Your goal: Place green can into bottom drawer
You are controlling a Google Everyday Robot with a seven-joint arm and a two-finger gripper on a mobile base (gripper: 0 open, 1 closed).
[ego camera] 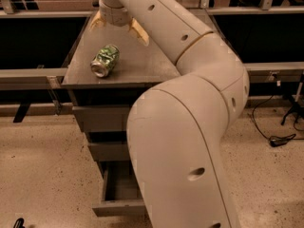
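With its fingers spread wide and empty, the gripper [118, 26] hangs just beyond the green can [105, 60], which lies on its side on the cabinet top [142, 61], while the bottom drawer [118, 199] stands pulled out below, ready to receive it

The green can [105, 60] is green with pale white mottling and a silver end, and it lies on the dull grey counter [142, 61]. Above the counter's far edge hangs the gripper [119, 26], whose fingers [140, 33] are tan-yellow against the cream-white arm [190, 127], which carries a thin tan ring at one joint and a few small dark holes. The bottom drawer [118, 194] is grey like the two drawers above it, the floor [42, 165] is beige speckled with dark flecks, and a black cable [270, 132] trails across it.
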